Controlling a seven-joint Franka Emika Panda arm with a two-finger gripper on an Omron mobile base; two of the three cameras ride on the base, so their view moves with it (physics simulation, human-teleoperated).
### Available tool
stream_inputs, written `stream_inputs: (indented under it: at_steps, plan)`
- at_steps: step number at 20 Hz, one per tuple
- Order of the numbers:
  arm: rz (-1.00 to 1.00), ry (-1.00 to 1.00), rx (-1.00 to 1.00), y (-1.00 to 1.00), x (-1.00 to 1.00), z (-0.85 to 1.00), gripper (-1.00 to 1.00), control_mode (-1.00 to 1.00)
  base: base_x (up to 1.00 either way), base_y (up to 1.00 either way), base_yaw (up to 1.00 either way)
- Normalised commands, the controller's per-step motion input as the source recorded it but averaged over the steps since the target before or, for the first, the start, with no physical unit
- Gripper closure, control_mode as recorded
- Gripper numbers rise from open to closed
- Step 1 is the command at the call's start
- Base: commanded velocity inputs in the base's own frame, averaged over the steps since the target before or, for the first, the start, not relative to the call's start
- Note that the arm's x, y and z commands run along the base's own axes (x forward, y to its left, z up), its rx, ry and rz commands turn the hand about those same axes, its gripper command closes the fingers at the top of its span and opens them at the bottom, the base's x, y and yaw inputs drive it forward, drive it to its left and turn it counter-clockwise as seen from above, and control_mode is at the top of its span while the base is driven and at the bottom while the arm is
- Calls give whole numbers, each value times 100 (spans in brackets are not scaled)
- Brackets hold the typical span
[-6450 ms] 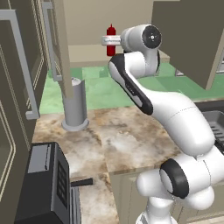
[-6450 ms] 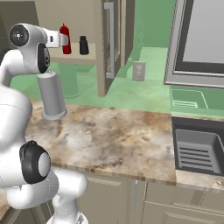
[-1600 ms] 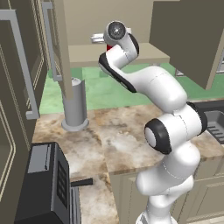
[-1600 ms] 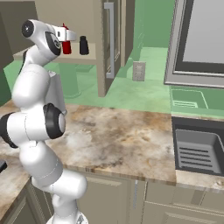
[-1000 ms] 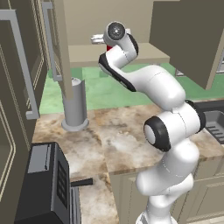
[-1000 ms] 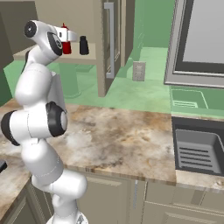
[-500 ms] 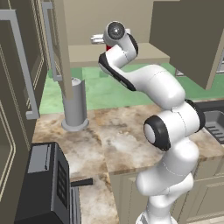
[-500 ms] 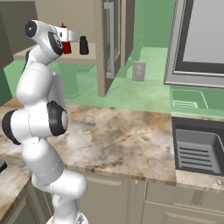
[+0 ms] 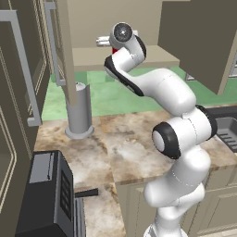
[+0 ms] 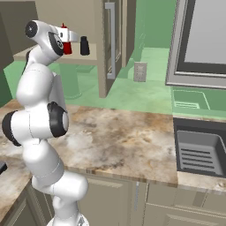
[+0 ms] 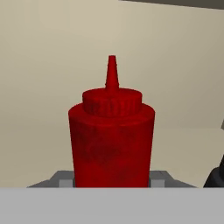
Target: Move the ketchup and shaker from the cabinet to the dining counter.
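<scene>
Up on the cabinet [image 10: 110, 48] shelf, I've got the claw [image 10: 67, 42] reaching in level, its fingers on either side of the ketchup [image 11: 111, 140], pinching it. Ketchup stands upright on the shelf, dead center in the hand view, nozzle up. Shaker [image 10: 84, 46] sits just beside it on the same shelf, apart from the claw. Below, a grey cylinder [image 9: 77, 111] stands on the marble bench [image 10: 128, 141], sink [image 10: 201, 150] off to the right, coffee machine near the left base camera.
</scene>
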Motion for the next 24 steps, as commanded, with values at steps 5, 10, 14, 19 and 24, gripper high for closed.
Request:
stream_inputs:
  at_steps: [5, 10, 14, 19, 24]
  plan:
    - [0, 0, 0, 0, -3, -5, 100, -100, 0, 0, 0]
    - [0, -1, 0, 0, -18, -1, 100, -100, 0, 0, 0]
    - [3, -5, 0, -1, -52, 1, 100, -100, 0, 0, 0]
    - [2, -2, 0, 0, -73, 12, 100, -100, 0, 0, 0]
    - [2, 0, 0, -2, -86, 10, 100, -100, 0, 0, 0]
